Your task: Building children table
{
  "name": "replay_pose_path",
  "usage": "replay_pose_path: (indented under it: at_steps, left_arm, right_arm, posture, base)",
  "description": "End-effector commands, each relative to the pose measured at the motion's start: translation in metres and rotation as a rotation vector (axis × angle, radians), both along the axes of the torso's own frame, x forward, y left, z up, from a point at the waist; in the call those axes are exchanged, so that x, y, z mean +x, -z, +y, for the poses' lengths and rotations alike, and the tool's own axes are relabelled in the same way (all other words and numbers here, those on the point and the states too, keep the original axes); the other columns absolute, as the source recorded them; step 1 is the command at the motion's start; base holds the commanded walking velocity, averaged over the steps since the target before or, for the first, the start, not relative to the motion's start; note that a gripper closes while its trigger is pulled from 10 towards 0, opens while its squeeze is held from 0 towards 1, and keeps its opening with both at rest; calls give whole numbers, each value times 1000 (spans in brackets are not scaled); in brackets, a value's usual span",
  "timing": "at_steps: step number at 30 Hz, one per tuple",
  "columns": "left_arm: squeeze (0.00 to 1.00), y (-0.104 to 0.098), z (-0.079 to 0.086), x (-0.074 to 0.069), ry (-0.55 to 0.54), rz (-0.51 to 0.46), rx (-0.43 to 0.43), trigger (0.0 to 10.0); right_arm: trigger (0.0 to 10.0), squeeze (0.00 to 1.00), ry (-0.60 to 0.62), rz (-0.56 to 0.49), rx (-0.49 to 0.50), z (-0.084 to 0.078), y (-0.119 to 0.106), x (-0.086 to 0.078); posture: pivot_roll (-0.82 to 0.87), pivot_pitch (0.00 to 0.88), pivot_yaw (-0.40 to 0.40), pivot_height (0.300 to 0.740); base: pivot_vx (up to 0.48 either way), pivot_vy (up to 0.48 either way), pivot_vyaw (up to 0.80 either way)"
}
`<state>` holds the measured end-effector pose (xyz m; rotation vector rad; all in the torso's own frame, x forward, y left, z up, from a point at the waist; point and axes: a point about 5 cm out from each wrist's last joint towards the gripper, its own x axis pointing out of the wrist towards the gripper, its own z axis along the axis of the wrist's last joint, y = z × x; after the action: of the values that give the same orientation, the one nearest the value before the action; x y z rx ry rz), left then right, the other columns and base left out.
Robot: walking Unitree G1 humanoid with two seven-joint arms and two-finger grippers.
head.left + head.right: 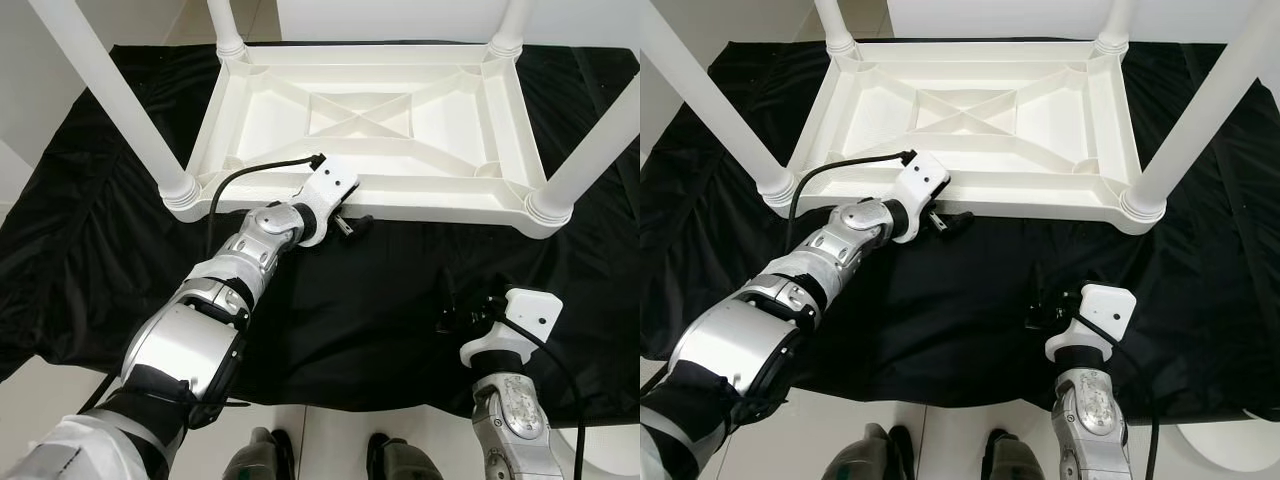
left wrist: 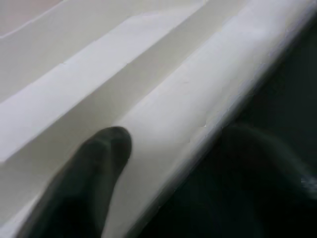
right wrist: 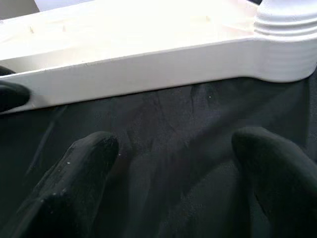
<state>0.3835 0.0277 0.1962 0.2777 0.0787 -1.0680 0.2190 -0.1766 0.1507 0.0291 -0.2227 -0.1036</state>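
The white table (image 1: 365, 125) lies upside down on a black cloth (image 1: 90, 250), legs up, its long axis crosswise to the robot. The left end effector (image 1: 345, 222) straddles the near rim, fingers apart around the edge. The right end effector (image 1: 1040, 310), open and empty, hovers over cloth nearer the robot.

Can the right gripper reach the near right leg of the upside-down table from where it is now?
Probably yes. The right gripper hovers open over bare black cloth, and nothing lies between it and the near right leg of the white table.
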Motion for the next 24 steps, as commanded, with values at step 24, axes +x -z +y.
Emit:
replay_pose_path:
  at_steps: [24]
  left_arm:
    - [0, 55, 10, -32, -51, 86, -197, 1216]
  right_arm:
    - [10000, 0, -30, -3, -8, 0, -6, 24]
  posture:
    - [-19, 219, 59, 740]
  base:
    - [0, 0, 0]
